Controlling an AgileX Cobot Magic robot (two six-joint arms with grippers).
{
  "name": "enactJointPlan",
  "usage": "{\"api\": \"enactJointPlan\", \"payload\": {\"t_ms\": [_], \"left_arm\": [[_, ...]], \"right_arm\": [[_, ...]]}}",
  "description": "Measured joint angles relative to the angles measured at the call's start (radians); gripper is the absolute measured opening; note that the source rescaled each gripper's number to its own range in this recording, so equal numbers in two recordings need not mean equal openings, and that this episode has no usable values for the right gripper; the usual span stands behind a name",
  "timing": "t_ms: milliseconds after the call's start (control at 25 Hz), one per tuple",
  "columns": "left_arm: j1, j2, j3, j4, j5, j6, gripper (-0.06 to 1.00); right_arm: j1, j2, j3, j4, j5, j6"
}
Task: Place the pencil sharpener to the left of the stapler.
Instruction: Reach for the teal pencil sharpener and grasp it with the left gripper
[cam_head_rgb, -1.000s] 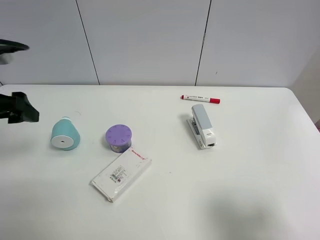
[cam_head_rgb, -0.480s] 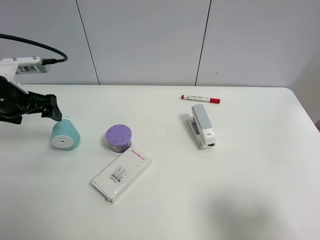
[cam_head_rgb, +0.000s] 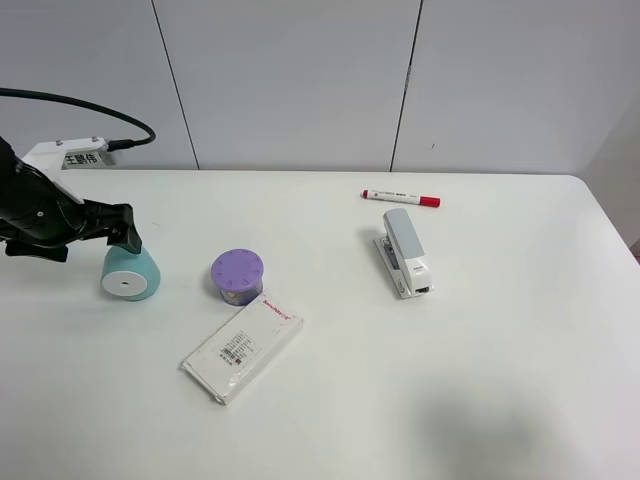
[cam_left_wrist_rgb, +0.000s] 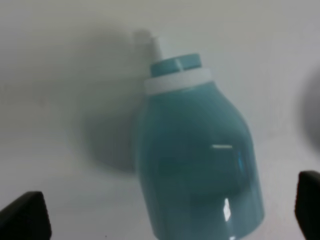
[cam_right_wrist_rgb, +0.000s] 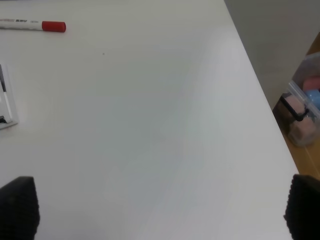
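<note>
Teal pencil sharpener (cam_head_rgb: 130, 274) lies at table's (cam_head_rgb: 500, 380) 9 o'clock, stapler (cam_head_rgb: 405, 252) well apart toward 3. Left gripper (cam_head_rgb: 123, 236) at sharpener's 12, jaws wide, empty. Risk: rounded body cd squirt out if pinched off-centre.

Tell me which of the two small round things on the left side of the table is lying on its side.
The teal pencil sharpener: it lies tipped over, white face toward the camera. The purple-topped cylinder stands upright.

Left jaws now over pencil sharpener (cam_head_rgb: 130, 276)
</note>
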Motion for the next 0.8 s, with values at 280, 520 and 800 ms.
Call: {"api": "enactJointPlan", "payload": {"t_ms": [280, 520, 800], "left_arm": [[0.000, 0.047, 0.000, -0.004, -0.059, 0.000, 1.00], [0.000, 0.100, -0.035, -0.033, -0.060, 0.008, 1.00], [0.000, 0.141, -0.082, -0.037, -0.051, 0.013, 1.00]], "right_arm": [[0.000, 0.000, 0.000, 0.000, 0.000, 0.000], [0.000, 0.000, 0.000, 0.000, 0.000, 0.000], [0.000, 0.000, 0.000, 0.000, 0.000, 0.000]]}}
